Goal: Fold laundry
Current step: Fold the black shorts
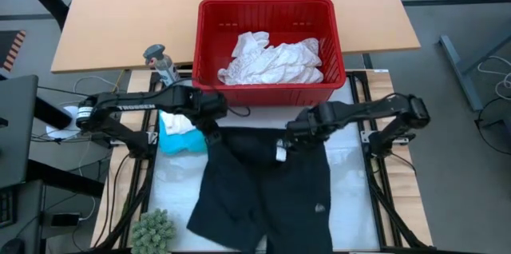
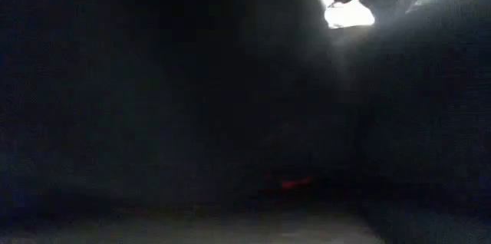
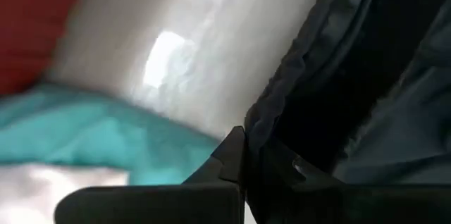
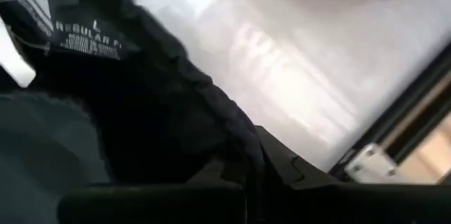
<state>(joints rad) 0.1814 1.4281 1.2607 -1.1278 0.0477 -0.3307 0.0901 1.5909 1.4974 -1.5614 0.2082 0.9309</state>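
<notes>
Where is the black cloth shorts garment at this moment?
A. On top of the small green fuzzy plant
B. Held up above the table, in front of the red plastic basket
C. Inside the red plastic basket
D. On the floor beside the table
B: the black cloth shorts are held up above the table's pale surface, on the near side of the red plastic basket, which holds only white cloth garments.

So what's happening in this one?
Both arms are working on the black shorts, held up above the table. The left tool is shut on one waistband corner, the right tool on the other. White laundry sits in the red basket; a teal garment lies beside the shorts.
</notes>
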